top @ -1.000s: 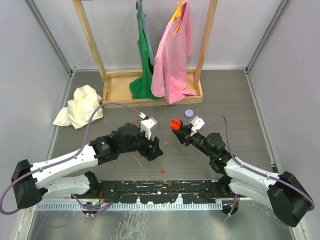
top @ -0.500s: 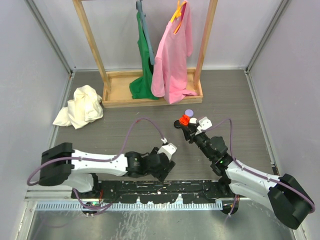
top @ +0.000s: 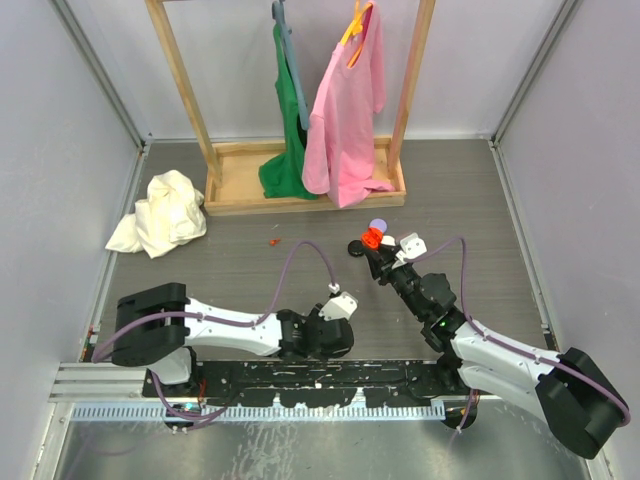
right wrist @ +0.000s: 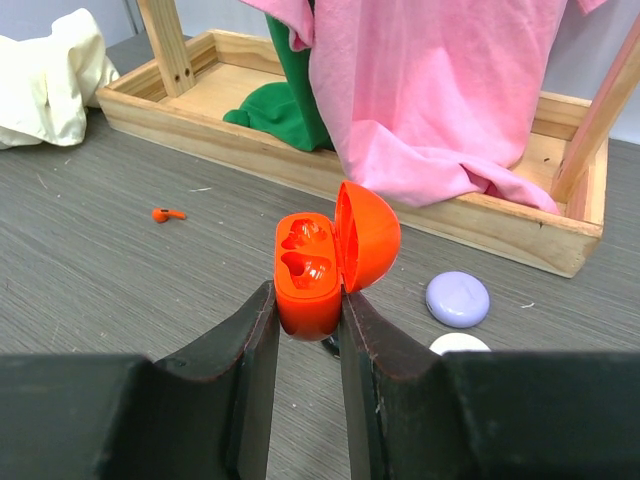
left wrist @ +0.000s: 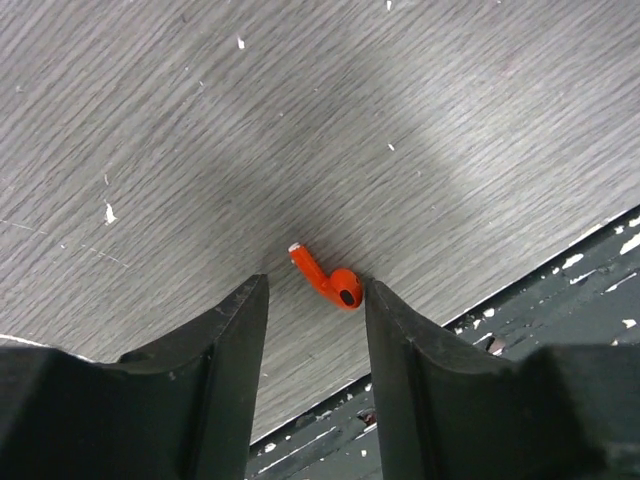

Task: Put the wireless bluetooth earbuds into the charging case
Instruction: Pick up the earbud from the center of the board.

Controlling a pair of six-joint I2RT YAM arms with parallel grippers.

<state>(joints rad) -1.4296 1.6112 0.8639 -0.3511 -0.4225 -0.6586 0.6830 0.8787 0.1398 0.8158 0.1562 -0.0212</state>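
Closing squarely on the orange earbud (left wrist: pixel 325 278) matters; it lies on the table (left wrist: pixel 420 90) toward six o'clock, the left gripper (left wrist: pixel 315 292) open astride it. The right gripper (right wrist: pixel 307 305) clamps the open charging case (right wrist: pixel 305 262) at three o'clock.

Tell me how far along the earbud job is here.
Done: the charging case stands open, clamped in the right gripper, both slots empty. In hand: the left gripper straddles one orange earbud on the table, jaws not yet closed on it. Remaining: grasp and seat it, then fetch the second earbud lying farther out.
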